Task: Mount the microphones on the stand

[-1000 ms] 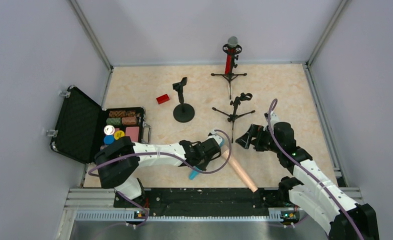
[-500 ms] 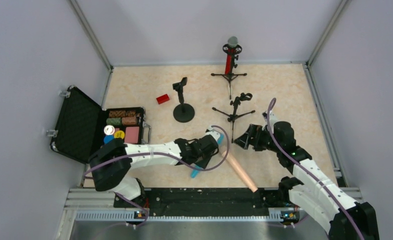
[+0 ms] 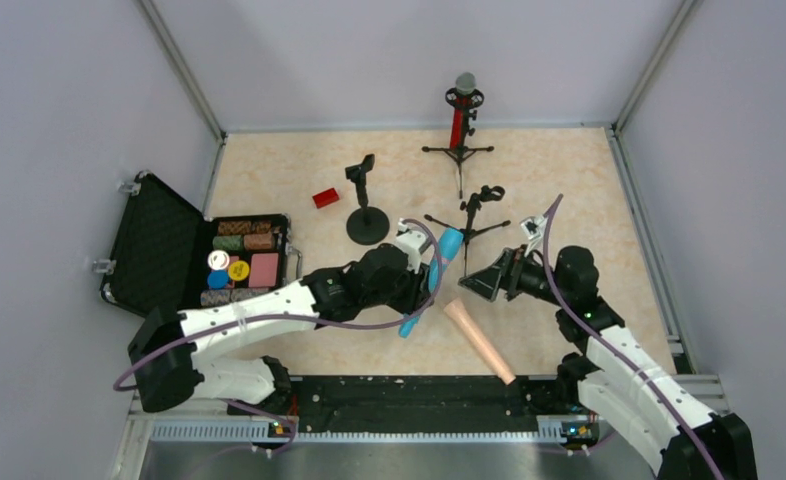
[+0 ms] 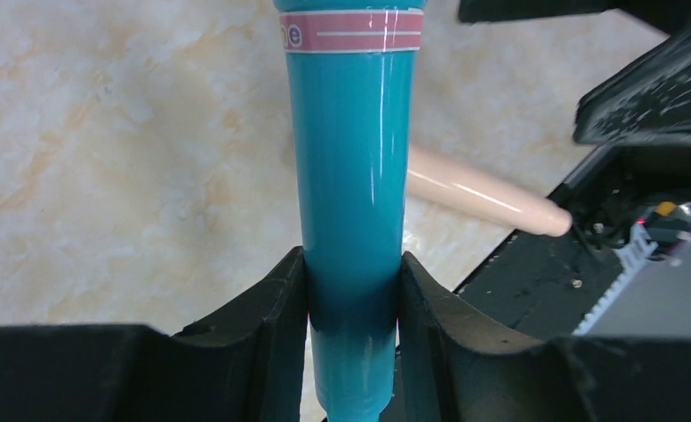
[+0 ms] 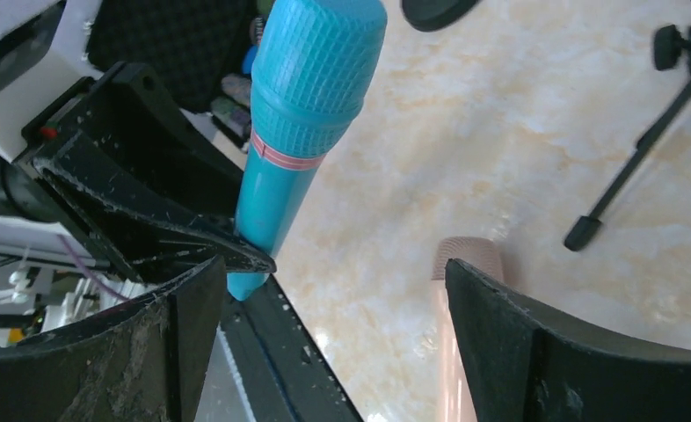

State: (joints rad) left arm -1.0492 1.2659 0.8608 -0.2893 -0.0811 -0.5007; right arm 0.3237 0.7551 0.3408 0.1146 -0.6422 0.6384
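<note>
Left gripper (image 4: 352,294), clamped on cyan-blue microphone (image 4: 352,158) near its tail; pink band shown clearly only by wrist views. Right gripper (image 5: 329,272), spread wide, empty, over head of peach-pink microphone (image 3: 479,340) lying on table (image 3: 269,190). Top view alone shows red microphone (image 3: 458,122) in far tripod stand (image 3: 458,152).

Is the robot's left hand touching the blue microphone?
Touching. In the left wrist view, the left gripper has both fingers pressed against the blue microphone, no gap.
</note>
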